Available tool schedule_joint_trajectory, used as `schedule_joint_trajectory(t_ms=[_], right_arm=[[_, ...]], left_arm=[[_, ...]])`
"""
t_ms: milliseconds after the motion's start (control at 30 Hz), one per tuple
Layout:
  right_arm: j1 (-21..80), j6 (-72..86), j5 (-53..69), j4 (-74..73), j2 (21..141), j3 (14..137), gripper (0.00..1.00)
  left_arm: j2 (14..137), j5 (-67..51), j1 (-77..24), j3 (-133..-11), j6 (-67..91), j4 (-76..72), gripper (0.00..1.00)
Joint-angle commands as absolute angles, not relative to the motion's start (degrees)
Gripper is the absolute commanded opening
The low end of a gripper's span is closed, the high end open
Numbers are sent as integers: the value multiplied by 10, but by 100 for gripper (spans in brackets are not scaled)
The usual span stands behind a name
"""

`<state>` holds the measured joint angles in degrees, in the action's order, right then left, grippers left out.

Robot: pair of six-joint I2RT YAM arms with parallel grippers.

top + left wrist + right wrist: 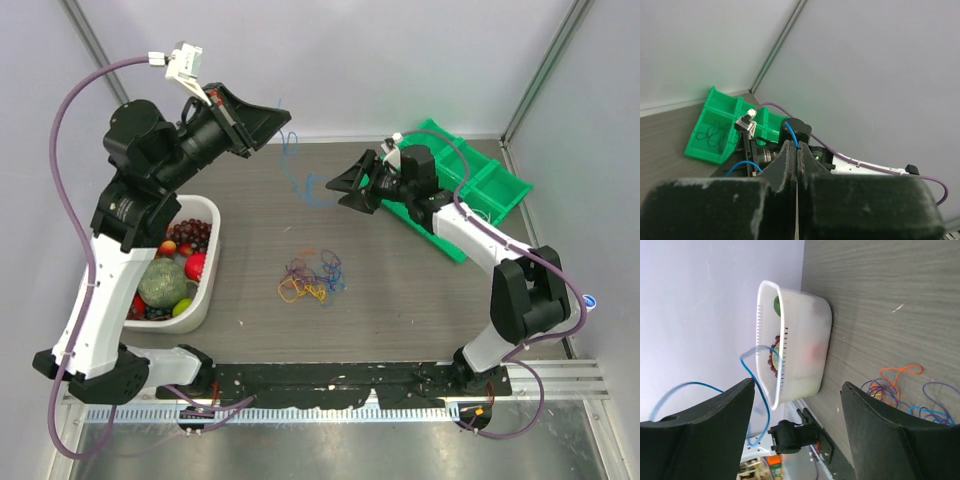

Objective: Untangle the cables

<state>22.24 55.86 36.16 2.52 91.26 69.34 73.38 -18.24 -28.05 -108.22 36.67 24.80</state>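
Left gripper (pixel 283 124) pressed shut on one blue cable (pixel 291 160), which hangs from its tips in mid-air; right gripper (pixel 338 190) spread wide, empty, just beside that strand; the other cables (pixel 310 278) (a loose knot) lie well apart from both, so most untangling remains.

White basket (pixel 213 262) on the left of the grey wood-grain desk (pixel 400 300), stuffed with dark grapes (pixel 190 235), a red fruit (pixel 196 266), a bumpy green one (pixel 162 283); green divided tray (pixel 503 187) far right.
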Motion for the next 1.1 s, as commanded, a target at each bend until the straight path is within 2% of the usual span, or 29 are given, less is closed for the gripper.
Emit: schedule_joint_trajectory(t_ms=[0, 100, 233, 533, 900, 1067], right_arm=[[229, 704, 381, 206, 875, 639, 76], [229, 756, 395, 299, 889, 595, 77], [233, 801, 426, 352, 905, 584, 77], [236, 715, 464, 226, 919, 625, 81], [263, 761, 495, 254, 965, 659, 82], [265, 824, 489, 333, 969, 669, 83]], left_arm=[[733, -200, -279, -1059, 398, 193, 0], [739, -200, -279, -1056, 400, 192, 0], [748, -199, -280, -1055, 403, 192, 0], [752, -197, -279, -1051, 409, 192, 0], [764, -198, -279, -1063, 413, 189, 0], [760, -199, -279, -1046, 417, 187, 0]])
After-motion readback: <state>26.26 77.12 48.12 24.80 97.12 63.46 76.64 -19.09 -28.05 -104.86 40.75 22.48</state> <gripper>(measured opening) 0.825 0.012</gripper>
